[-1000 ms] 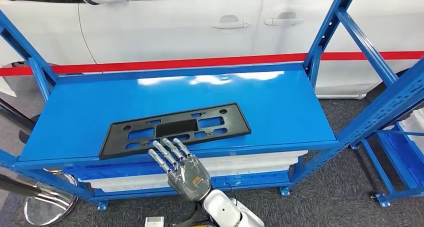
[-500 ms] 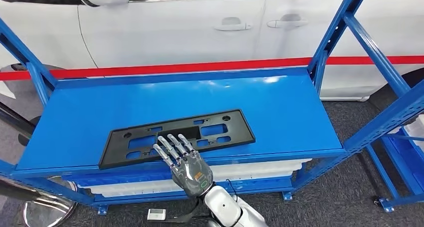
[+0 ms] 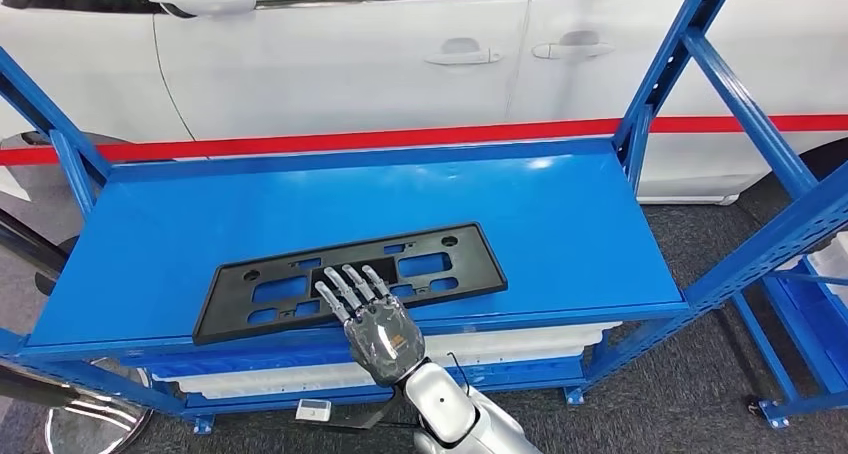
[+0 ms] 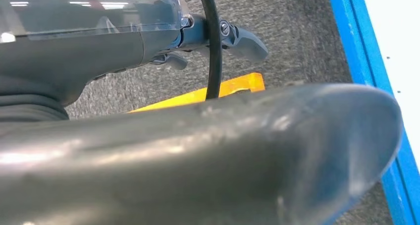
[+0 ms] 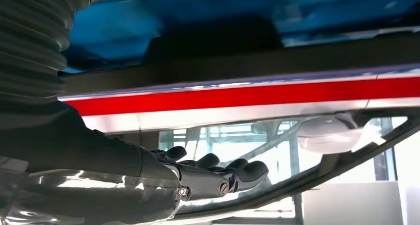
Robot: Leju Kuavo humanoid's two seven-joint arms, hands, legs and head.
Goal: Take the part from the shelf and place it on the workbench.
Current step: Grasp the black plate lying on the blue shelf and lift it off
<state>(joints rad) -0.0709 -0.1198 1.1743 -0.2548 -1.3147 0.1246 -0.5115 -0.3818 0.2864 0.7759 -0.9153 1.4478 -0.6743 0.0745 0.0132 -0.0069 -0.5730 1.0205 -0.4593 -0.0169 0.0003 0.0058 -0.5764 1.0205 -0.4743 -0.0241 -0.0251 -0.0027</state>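
Note:
The part (image 3: 445, 265), a flat black plastic frame with several cut-outs, lies near the front edge of the blue shelf (image 3: 560, 214). My right hand (image 3: 368, 319) reaches in from below with fingers spread and straight. Its fingertips (image 3: 350, 278) lie over the part's middle, and I cannot tell whether they touch it. In the right wrist view the right hand (image 5: 213, 173) shows stretched-out dark fingers holding nothing, with the white car and its window beyond. My left hand (image 4: 223, 150) hangs low over the grey carpet, with nothing in it.
A white car (image 3: 350, 54) with a red stripe stands close behind the shelf. Blue uprights (image 3: 660, 74) and braces frame both ends. White bins (image 3: 520, 339) sit on the lower level. A chrome round base (image 3: 85, 424) is on the carpet.
My right hand has moved a little forward and down, from over the part's near edge until its fingertips lie over the part's middle. The camera has shifted slightly; the part has stayed in place.

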